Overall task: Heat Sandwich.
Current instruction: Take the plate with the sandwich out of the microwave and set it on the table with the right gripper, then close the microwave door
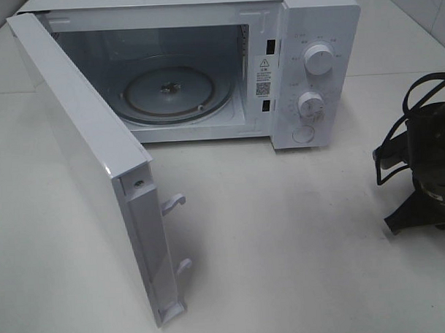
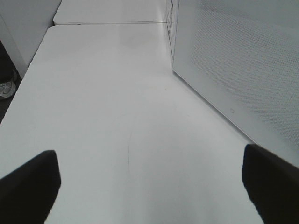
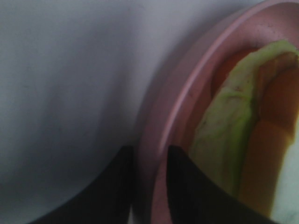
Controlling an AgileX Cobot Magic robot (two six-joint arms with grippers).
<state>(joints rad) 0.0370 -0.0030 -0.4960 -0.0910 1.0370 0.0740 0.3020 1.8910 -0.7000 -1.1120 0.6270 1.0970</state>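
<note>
From my station I see a white surface [image 1: 298, 229] filling almost the whole overhead view, with pale wall panels beyond its far edge. A white microwave [image 1: 307, 68] stands at the back of it, its door [image 1: 83, 164] swung wide toward the camera, and the glass turntable [image 1: 177, 91] inside lies bare. Two round dials [image 1: 318, 59] sit one above the other on the control panel. The right arm's dark body and cables [image 1: 420, 159] show at the right edge.

My left hand [image 2: 149, 182] hangs over bare surface beside the microwave's side wall, its fingers [image 2: 28, 186] spread wide and holding nothing.

My right hand [image 3: 149, 186] has its two dark fingers astride the rim of the pink plate [image 3: 187, 88], one outside and one inside; whether they pinch it I cannot tell. The sandwich [image 3: 243, 144] lies on that plate, green filling showing.
</note>
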